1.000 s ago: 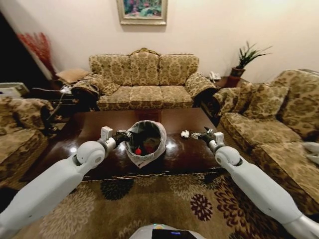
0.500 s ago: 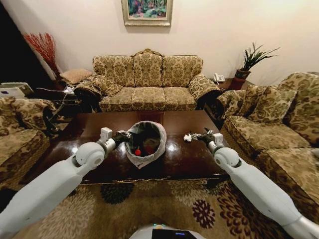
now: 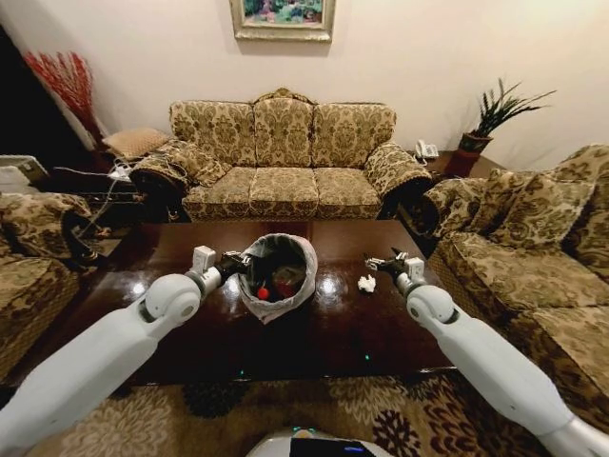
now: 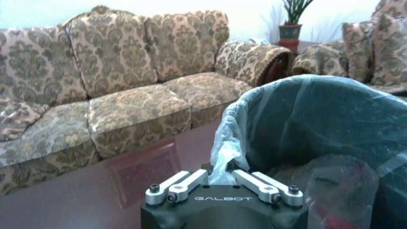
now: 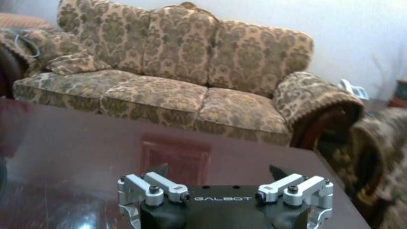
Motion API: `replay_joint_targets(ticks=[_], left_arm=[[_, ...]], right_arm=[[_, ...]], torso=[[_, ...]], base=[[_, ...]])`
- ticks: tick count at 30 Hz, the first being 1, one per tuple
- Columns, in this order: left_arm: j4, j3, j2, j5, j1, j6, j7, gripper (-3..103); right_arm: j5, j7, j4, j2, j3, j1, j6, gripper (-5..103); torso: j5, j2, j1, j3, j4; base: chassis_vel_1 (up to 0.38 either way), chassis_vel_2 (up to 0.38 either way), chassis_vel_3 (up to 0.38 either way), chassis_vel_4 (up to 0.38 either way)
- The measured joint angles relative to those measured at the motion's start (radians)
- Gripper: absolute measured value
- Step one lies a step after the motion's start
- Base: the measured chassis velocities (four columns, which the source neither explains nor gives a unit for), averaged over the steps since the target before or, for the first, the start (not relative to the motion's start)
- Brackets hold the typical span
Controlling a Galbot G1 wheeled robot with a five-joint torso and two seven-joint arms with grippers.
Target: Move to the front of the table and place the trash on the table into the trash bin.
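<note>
Living room: sofas (image 3: 283, 157), coffee table (image 3: 324, 324)

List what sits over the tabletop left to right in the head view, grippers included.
Left gripper, shut on the liner rim → small round dark trash bin with translucent grey-white bag liner → crumpled white paper ball on the glossy dark brown wooden table → right gripper, jaws open.

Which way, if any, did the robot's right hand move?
Yes: the right hand moved toward the patterned sofa, from beside the crumpled white paper ball to beyond it.
</note>
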Motion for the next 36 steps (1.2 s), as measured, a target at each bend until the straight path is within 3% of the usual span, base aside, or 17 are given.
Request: replay_joint_targets(ticks=[7, 15, 22, 36], left_arm=[[-0.001, 0.0, 0.01, -0.002, 0.0, -0.003, -0.01, 2], [0.008, 0.016, 0.007, -0.004, -0.006, -0.01, -0.014, 2], [0.005, 0.0, 0.015, -0.006, -0.002, -0.017, -0.023, 2], [0.006, -0.002, 0.021, -0.01, -0.012, -0.028, -0.033, 2]], right_arm=[[-0.007, -0.071, -0.035, 0.036, 0.074, -0.112, 0.046, 100], [0.015, -0.156, -0.092, 0.053, 0.058, -0.12, 0.104, 100], [0.011, -0.332, -0.216, 0.104, 0.014, -0.075, 0.191, 100], [-0.004, -0.425, -0.392, 0.191, -0.071, 0.077, 0.211, 100]], torso=[[0.0002, 0.0, 0.001, 0.0, -0.0007], [-0.0002, 0.0, 0.002, 0.001, -0.0008], [0.0003, 0.0, 0.001, 0.0, -0.0004], [0.0, 0.0, 0.001, 0.001, -0.0004]], base=[[-0.035, -0.083, -0.066, -0.015], [-0.077, -0.059, -0.061, -0.08], [-0.033, -0.046, -0.039, -0.03], [0.0, 0.0, 0.0, 0.0]])
